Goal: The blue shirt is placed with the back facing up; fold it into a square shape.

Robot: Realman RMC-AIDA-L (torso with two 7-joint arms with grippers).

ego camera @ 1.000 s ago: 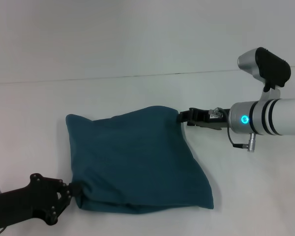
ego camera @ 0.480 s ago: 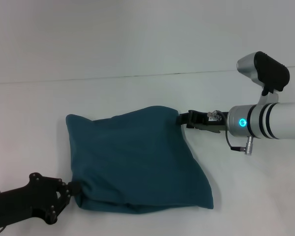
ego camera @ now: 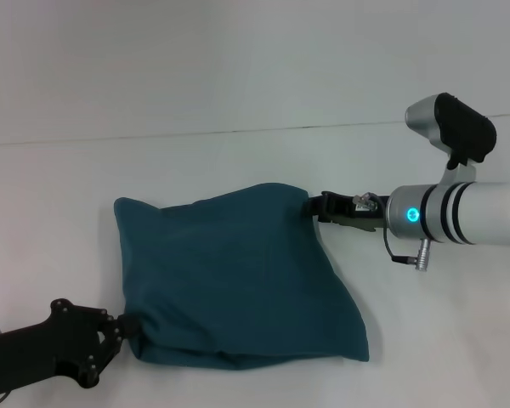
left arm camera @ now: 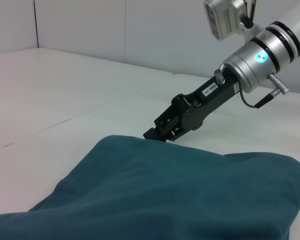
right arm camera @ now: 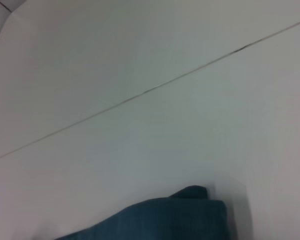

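The blue shirt (ego camera: 229, 280) lies on the white table as a plain, puffy, roughly square bundle; no lettering shows. My right gripper (ego camera: 313, 206) is at the shirt's far right corner, part open at the cloth there, and the corner rises to a point at its tip. From the left wrist view the same right gripper (left arm camera: 157, 133) meets the shirt (left arm camera: 180, 195) at its far edge. My left gripper (ego camera: 126, 327) is at the near left corner, shut on the cloth. The right wrist view shows only a corner of the shirt (right arm camera: 190, 210).
A thin dark seam (ego camera: 238, 133) runs across the white table (ego camera: 238, 68) behind the shirt. Bare white surface surrounds the shirt on all sides. The right arm's silver wrist (ego camera: 442, 212) hangs over the table to the right.
The right arm's wrist has drifted slightly left, toward the shirt, while its tip stays at the corner. The shirt and the left arm have not moved.
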